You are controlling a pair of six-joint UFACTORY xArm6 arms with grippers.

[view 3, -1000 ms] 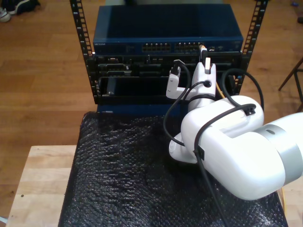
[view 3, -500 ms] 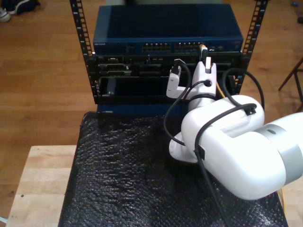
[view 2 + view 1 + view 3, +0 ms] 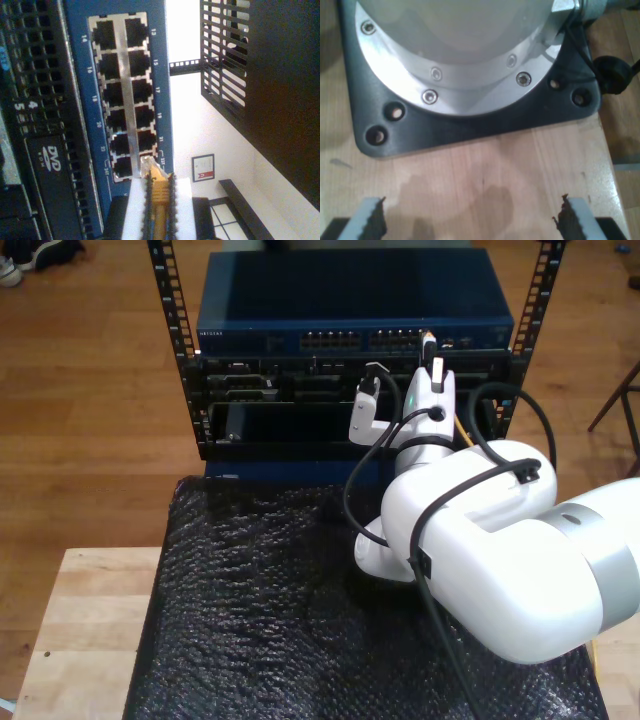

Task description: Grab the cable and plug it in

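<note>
Misalignment is the main risk now. My second gripper [image 3: 159, 210] has its fingers closed on the cable [image 3: 158, 200], and the clear plug [image 3: 148, 167] at its tip sits just beside the last ports of the blue network switch [image 3: 127, 95], near the one marked 23. If the plug comes in tilted or between two ports, it can jam or slip in the fingers. My first gripper [image 3: 470, 220] hangs wide open and empty over the wooden bench [image 3: 485, 170].
</note>
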